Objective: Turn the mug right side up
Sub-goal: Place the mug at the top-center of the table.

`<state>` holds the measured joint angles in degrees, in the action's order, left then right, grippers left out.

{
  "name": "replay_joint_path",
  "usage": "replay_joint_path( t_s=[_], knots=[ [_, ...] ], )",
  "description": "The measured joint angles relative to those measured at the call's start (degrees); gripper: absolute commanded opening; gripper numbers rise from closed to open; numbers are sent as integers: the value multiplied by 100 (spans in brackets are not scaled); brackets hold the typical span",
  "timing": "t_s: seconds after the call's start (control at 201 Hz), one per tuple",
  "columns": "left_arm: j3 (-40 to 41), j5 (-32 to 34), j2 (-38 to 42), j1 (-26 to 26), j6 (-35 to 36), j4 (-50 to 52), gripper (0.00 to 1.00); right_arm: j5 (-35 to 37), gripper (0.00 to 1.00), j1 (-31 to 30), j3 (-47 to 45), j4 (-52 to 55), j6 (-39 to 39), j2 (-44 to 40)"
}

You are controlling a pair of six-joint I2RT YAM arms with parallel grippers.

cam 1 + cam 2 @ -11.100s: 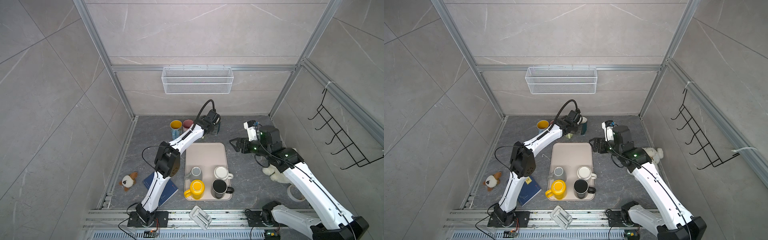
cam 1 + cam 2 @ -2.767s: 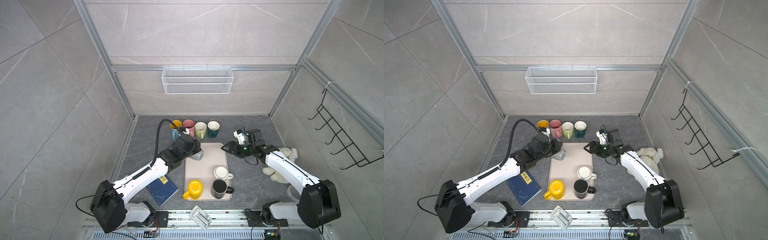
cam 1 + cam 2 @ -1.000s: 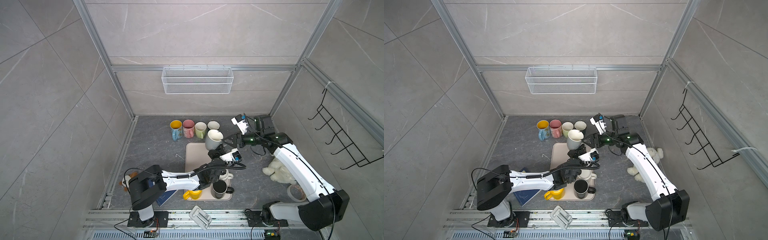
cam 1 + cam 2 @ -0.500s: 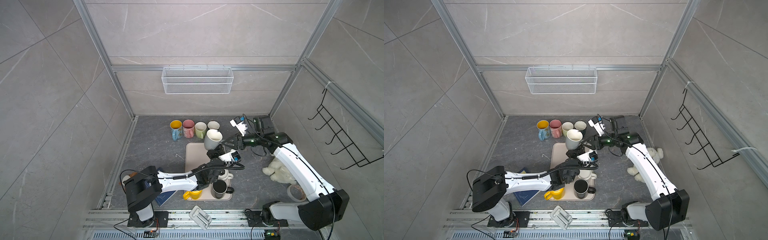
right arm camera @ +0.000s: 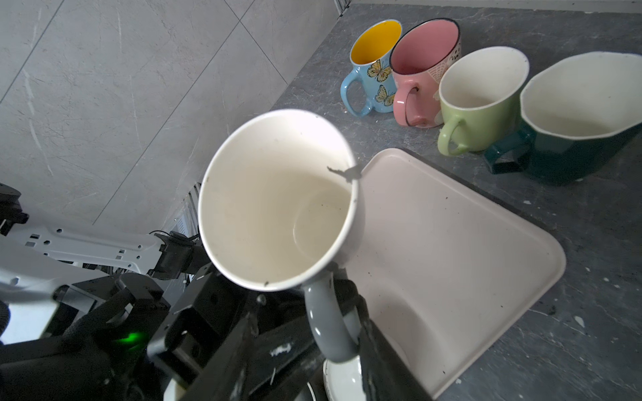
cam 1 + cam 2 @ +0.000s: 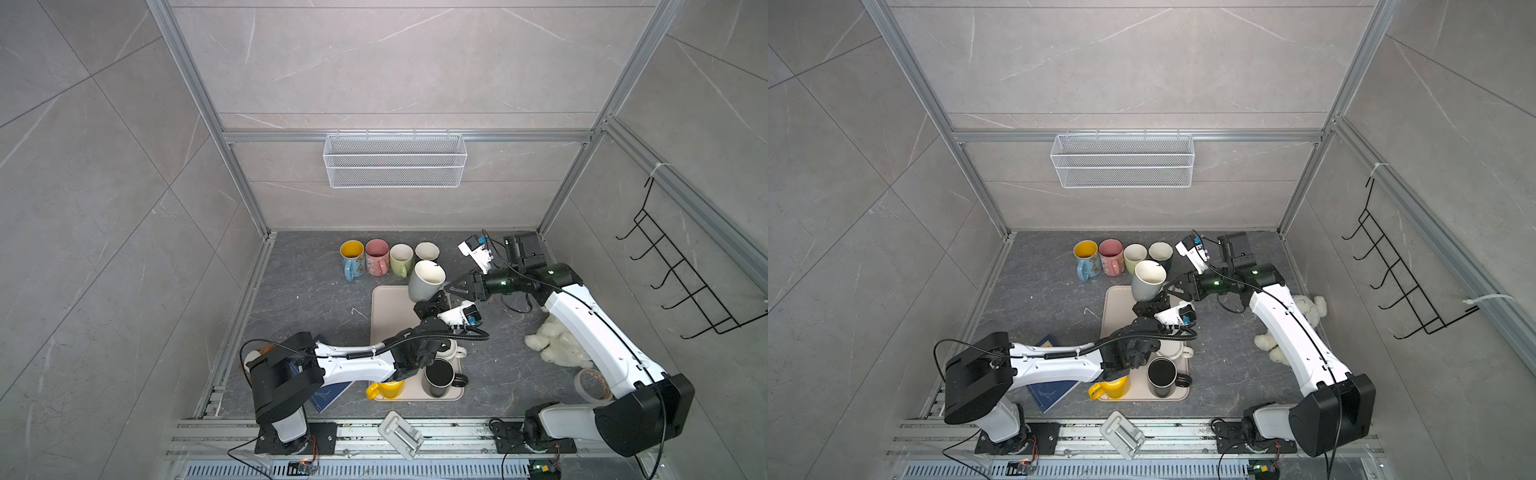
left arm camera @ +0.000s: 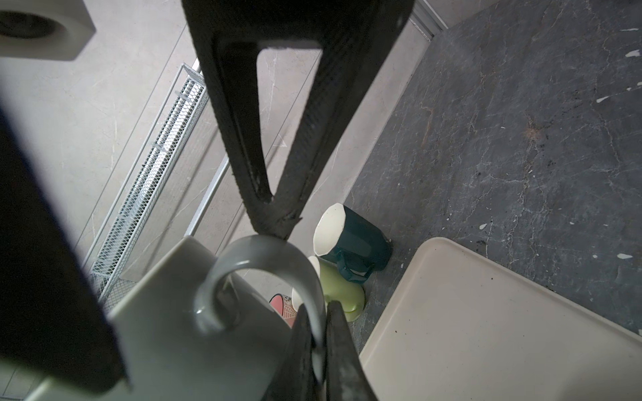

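Two grippers on one grey, white-lined ceramic mug (image 6: 426,282): left gripper (image 7: 318,333) clenched on the handle, right gripper (image 6: 452,287) with jaws apart, straddling it.

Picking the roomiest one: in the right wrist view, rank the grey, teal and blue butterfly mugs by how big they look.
1. grey mug: largest, but nearest the camera, so unsure
2. teal mug, partly cut off
3. blue butterfly mug
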<state>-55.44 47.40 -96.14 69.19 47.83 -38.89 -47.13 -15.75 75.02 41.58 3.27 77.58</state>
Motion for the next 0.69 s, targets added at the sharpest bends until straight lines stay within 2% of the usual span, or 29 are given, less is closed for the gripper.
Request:
replay_joint_path(
  t_s=[0.224,0.692],
  knots=[
    [9,-15,2,7,44,0,0,96,49,-7,52,131,107,9],
    [24,-133,205,-9,37,-13,0,328,36,-118,142,310,153,291]
  ],
)
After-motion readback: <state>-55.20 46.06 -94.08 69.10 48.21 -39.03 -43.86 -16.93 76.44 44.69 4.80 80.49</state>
